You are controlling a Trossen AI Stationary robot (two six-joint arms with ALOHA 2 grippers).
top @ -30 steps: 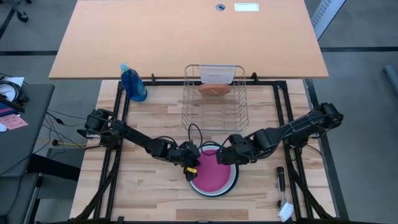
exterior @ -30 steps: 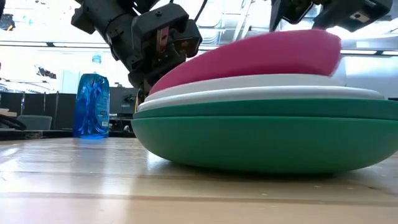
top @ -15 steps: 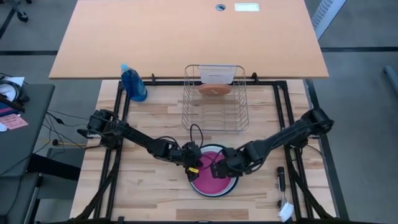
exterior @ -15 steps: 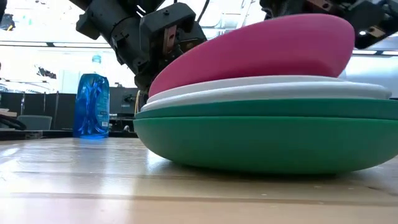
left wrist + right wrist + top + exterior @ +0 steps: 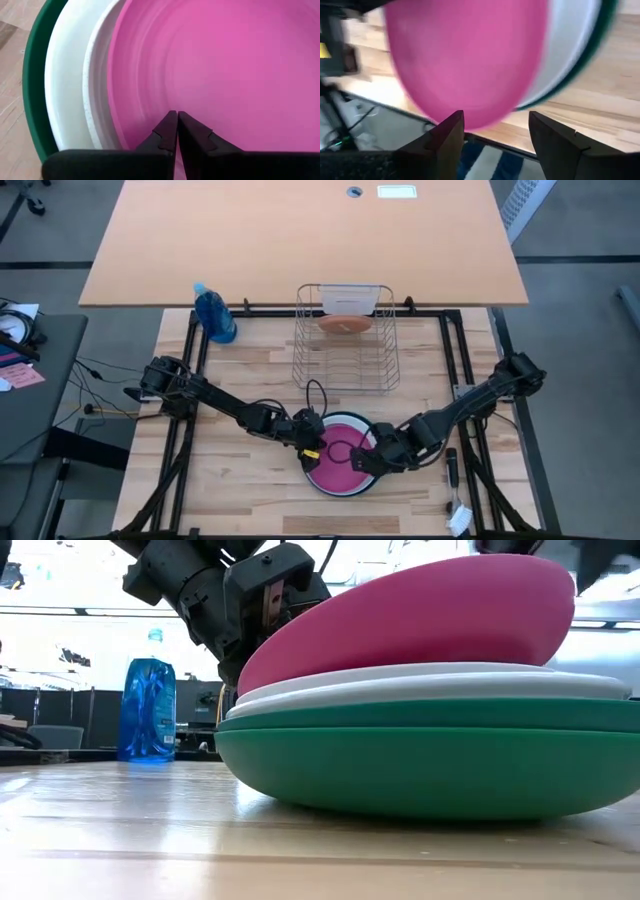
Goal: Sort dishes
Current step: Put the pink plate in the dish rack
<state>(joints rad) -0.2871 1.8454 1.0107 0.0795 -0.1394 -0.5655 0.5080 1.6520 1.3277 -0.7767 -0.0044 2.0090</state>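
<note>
A stack of dishes stands at the table's near middle. A dark green plate (image 5: 420, 760) is at the bottom, with white plates (image 5: 430, 680) on it and a magenta-pink plate (image 5: 340, 465) on top. The pink plate is tilted, its right edge raised. My left gripper (image 5: 310, 448) is shut at the pink plate's left rim. My right gripper (image 5: 378, 462) is open at the stack's right side, and the pink plate's raised edge (image 5: 470, 117) lies between its fingers. A salmon-orange plate (image 5: 345, 325) stands in the wire rack (image 5: 345, 355). My left gripper presses its shut fingertips (image 5: 170, 125) down on the pink plate's upper face just inside its left rim (image 5: 172, 102), slanting down from the table's left. The plate's left edge lies on the white plate and its right edge is raised. My right gripper: I cannot tell whether its open fingers touch the pink plate's raised right edge.
The wire rack stands behind the stack at the table's far middle, with a white dish (image 5: 350, 298) at its back. A blue dish soap bottle (image 5: 215, 315) stands at the far left. A dark tool (image 5: 451, 465) lies near the right edge.
My right gripper has gone from the far right of the stack toward the table's near edge, round the plates' right side, and has come down lower. The pink plate's right edge has tipped up higher while its left edge has stayed under my left gripper.
</note>
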